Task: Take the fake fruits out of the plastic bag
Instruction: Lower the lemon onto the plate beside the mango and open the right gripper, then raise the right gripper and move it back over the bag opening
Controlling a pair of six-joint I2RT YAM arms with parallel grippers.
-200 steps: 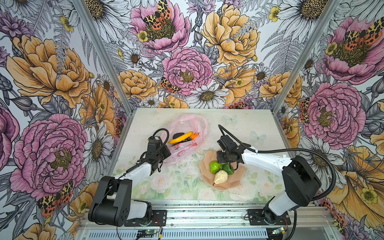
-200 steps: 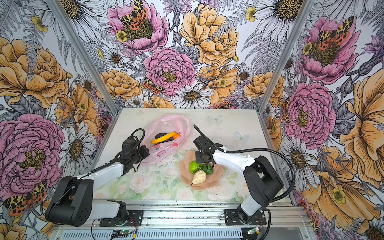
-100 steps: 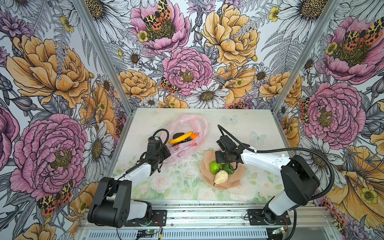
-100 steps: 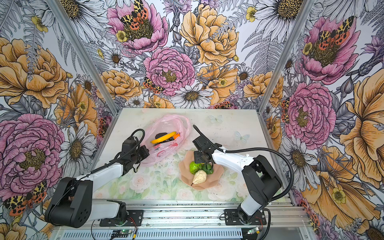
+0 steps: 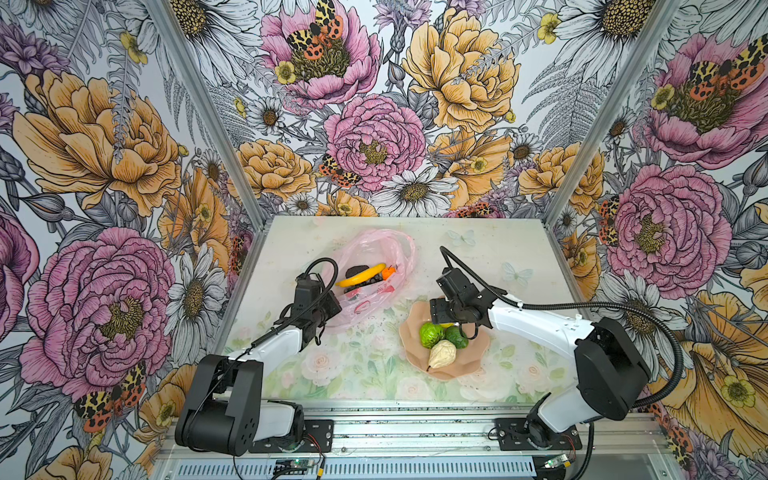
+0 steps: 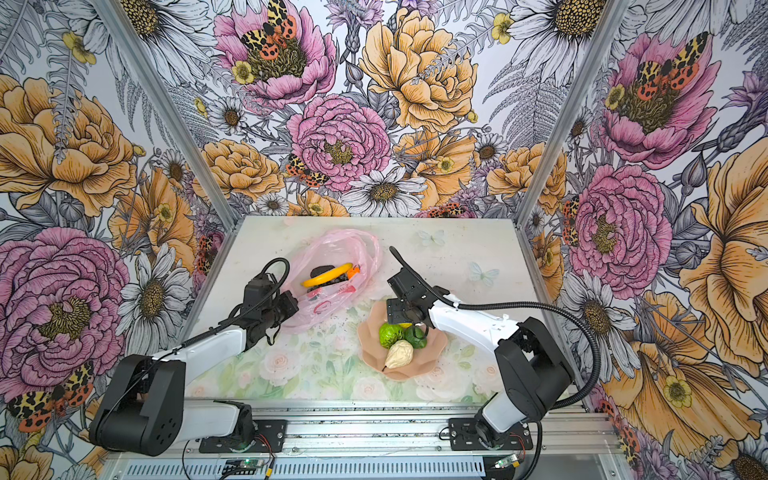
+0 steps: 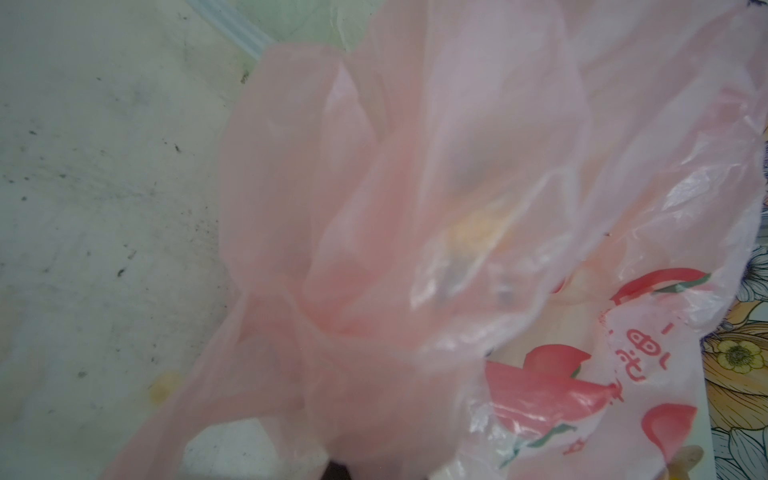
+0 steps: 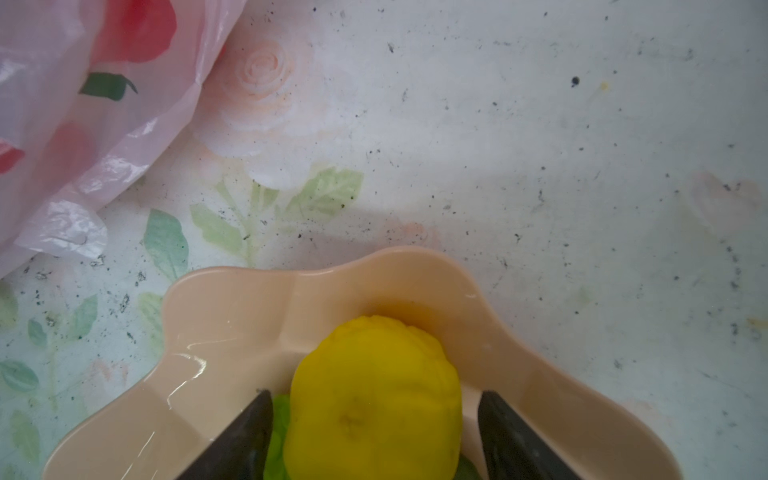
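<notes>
Floral tabletop [image 5: 498, 257] — right pincer [image 8: 372, 395] spread wider, lemon [image 8: 376, 361] loose on plate [image 8: 232, 316]; left pincer [image 5: 334, 311] clamps plastic bag [image 7: 374, 208].

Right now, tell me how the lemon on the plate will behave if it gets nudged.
The lemon looks rounded, so it would probably roll, though the raised rim of the plate and the lime-green fruit beside it should check it. Its matt, dimpled skin is likely not slippery.

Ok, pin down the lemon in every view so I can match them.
Both top views: lemon, a yellow sliver at the plate's far edge, under the right gripper.
Left wrist: not in it; the plastic bag covers most of it.
Right wrist: on the plate, between the open fingers.
Shared landmark: the plastic bag, in all four.
</notes>
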